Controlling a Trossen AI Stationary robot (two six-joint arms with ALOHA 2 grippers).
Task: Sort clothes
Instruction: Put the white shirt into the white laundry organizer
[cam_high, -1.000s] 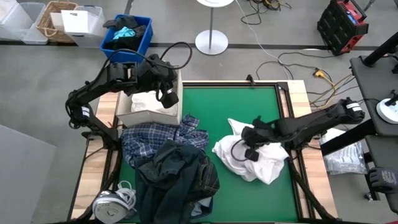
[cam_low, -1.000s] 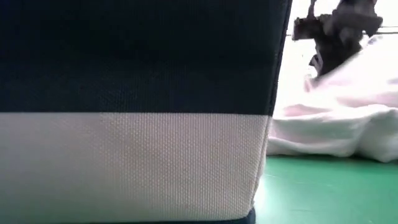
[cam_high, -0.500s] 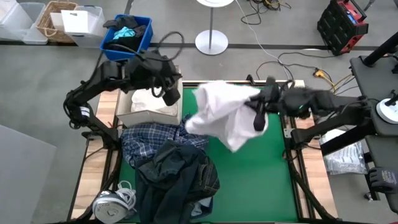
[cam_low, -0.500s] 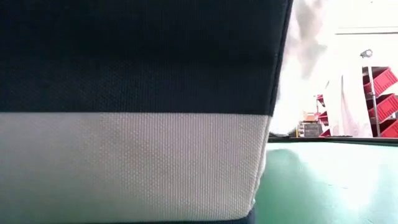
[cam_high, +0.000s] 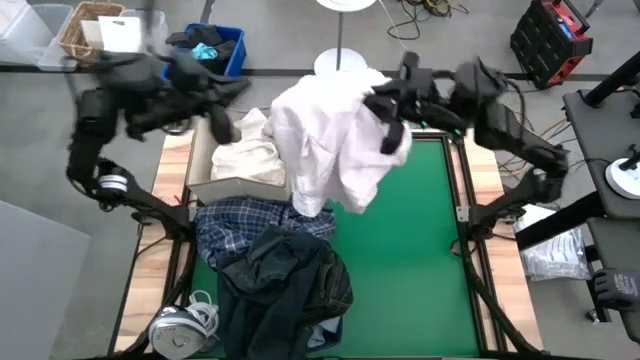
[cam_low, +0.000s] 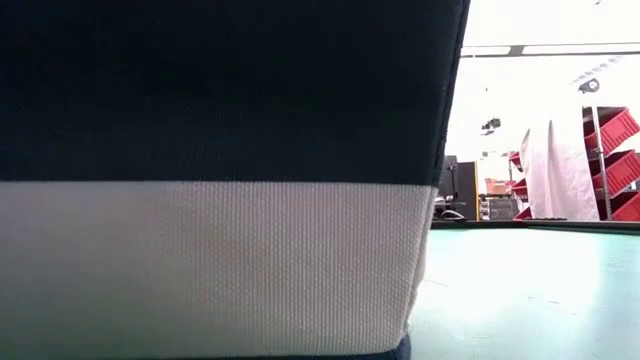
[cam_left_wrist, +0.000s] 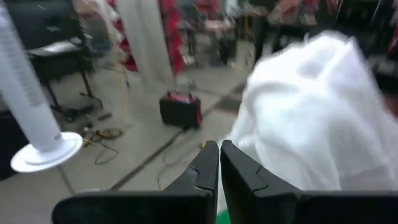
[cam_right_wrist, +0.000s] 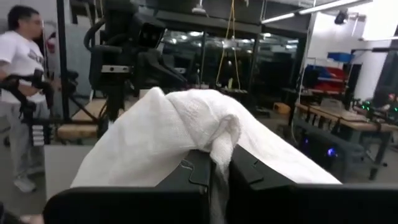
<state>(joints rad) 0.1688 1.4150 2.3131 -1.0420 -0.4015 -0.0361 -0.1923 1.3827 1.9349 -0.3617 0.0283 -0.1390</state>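
The right gripper (cam_high: 392, 118) is raised above the far edge of the green table (cam_high: 420, 250), its fingers (cam_right_wrist: 245, 169) clamped on a fold of a white shirt (cam_high: 335, 150). The shirt hangs clear of the table surface, draping from the gripper toward the left and partly over the fabric bin (cam_high: 205, 180) that stands at the table's far-left corner. A second white garment (cam_high: 250, 152) lies inside that bin. The left gripper (cam_high: 222, 128) is raised above the bin's far side; in the left wrist view its fingers (cam_left_wrist: 208, 165) are pressed together with nothing between them, and the hanging white shirt shows just beyond them. On the near-left part of the table lies a blue-white plaid shirt (cam_high: 240, 228), spread beside the bin, and a dark navy piece (cam_high: 290, 285) rests on and in front of it. A small patch of light blue denim (cam_high: 325, 335) shows under the navy piece at the near edge. In the low view the bin's dark and white wall (cam_low: 220, 180) fills most of the frame. A person (cam_right_wrist: 18, 93) in a white top stands in the room beyond the table.
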